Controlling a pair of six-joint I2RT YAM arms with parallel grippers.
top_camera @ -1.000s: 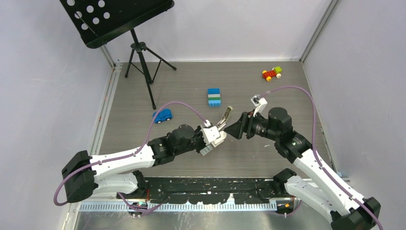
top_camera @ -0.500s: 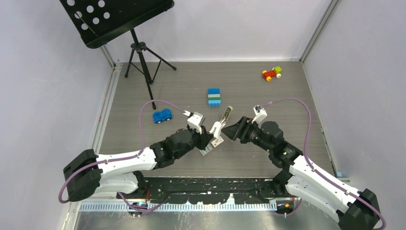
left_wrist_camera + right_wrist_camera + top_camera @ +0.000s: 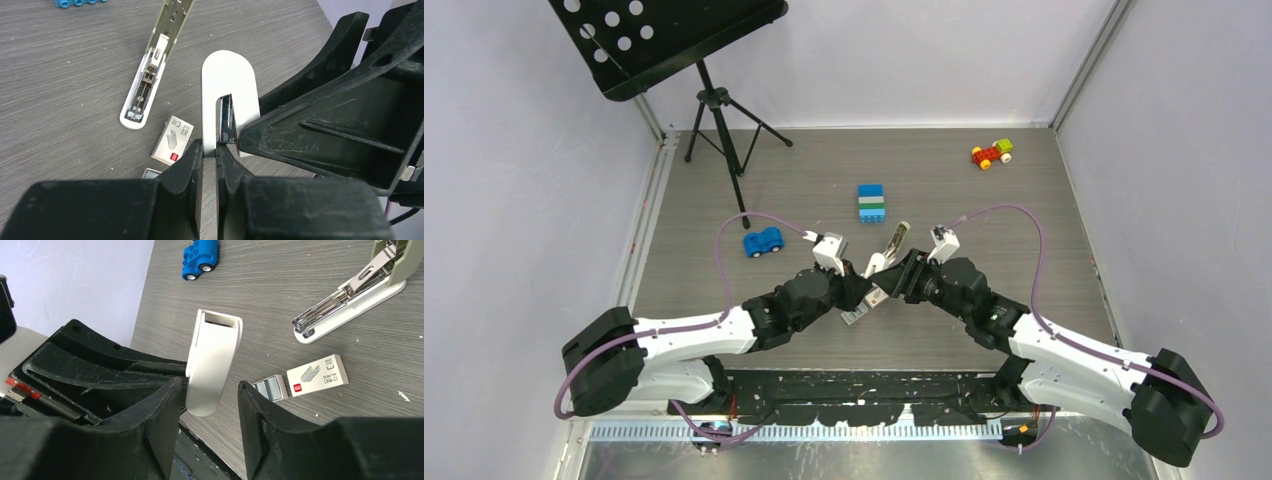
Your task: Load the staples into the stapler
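Note:
The stapler (image 3: 894,240) lies swung open on the table, its beige top (image 3: 172,20) folded back from its white base (image 3: 350,300). Near it, the strip of staples (image 3: 270,388) lies flat beside a small white red-marked box (image 3: 317,375). My left gripper (image 3: 210,150) is shut on the lower end of a white curved clip-like piece (image 3: 227,75), holding it upright above the table. My right gripper (image 3: 209,386) is open, one finger on either side of that same white piece (image 3: 212,365). A gap shows between the piece and the right-hand finger. The two grippers meet at mid-table (image 3: 879,280).
A blue toy car (image 3: 763,241) sits behind the left arm. A blue, white and green block stack (image 3: 871,203) stands behind the stapler. A red, yellow and green toy car (image 3: 991,153) is at the back right, and a black music stand (image 3: 714,100) at the back left.
My right arm has swung left until its fingers straddle the white piece, and its jaws have narrowed. The left arm shifted slightly at first, then held still with the piece.

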